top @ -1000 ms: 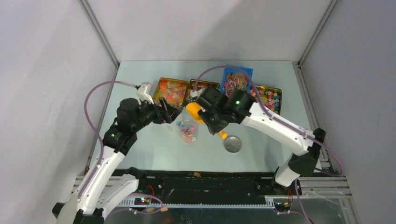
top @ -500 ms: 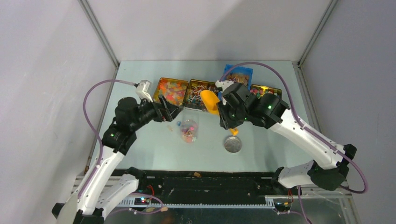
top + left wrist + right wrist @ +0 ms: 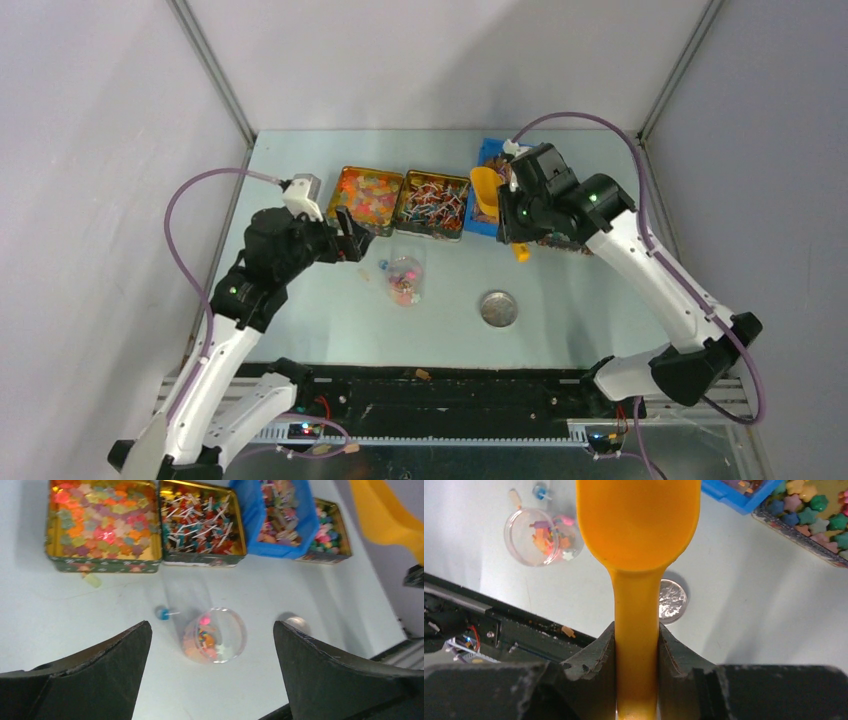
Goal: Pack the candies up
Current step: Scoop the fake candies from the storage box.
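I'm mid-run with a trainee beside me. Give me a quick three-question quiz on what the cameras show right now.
1. True or false: the left gripper is shut on the clear jar.
2. What does the right gripper hold? A a lollipop; B the orange scoop; C a tin.
3. Fill in: the silver lid lies on the ____, apart from the jar.
Key: 1 false, it is open and not touching the jar; 2 B; 3 table.
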### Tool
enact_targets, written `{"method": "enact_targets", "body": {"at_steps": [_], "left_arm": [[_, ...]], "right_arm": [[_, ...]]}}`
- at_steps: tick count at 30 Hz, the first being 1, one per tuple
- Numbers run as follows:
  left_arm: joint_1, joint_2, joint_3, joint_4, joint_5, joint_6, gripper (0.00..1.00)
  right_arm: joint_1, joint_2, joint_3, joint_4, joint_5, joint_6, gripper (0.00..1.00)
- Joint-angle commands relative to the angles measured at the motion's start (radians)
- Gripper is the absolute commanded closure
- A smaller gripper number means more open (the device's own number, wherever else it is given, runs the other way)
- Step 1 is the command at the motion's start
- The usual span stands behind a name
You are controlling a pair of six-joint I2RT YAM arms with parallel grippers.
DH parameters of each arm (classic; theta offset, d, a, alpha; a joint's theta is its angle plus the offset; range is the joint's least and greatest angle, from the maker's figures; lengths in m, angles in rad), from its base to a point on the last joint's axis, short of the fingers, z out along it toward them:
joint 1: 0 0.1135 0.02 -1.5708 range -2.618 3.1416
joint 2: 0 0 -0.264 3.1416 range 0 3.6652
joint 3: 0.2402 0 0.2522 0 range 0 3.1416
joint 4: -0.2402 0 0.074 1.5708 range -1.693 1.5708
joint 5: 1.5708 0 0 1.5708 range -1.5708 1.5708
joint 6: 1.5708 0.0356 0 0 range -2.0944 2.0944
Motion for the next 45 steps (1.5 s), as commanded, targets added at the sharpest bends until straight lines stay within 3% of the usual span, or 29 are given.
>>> {"method": "enact_targets", "body": {"at_steps": [1,18,45], "left_arm": [[0.001,0.033,0.041,-0.075,-0.123,0.104,0.0],[0.001,0.223,-0.03,-0.027,-0.189,0.187,0.0],[0.001,0.255,-0.084,0.041,-0.142,0.17,0.0]], "right_arm": [[-0.042,0.061,0.066,-0.013,-0.017,-0.036,1.0],[-0.058,0.413,0.313,-0.105,-0.018,-0.147,1.0],[-0.041,0.816,0.754,-0.232,-0.11,-0.246,1.0]]}}
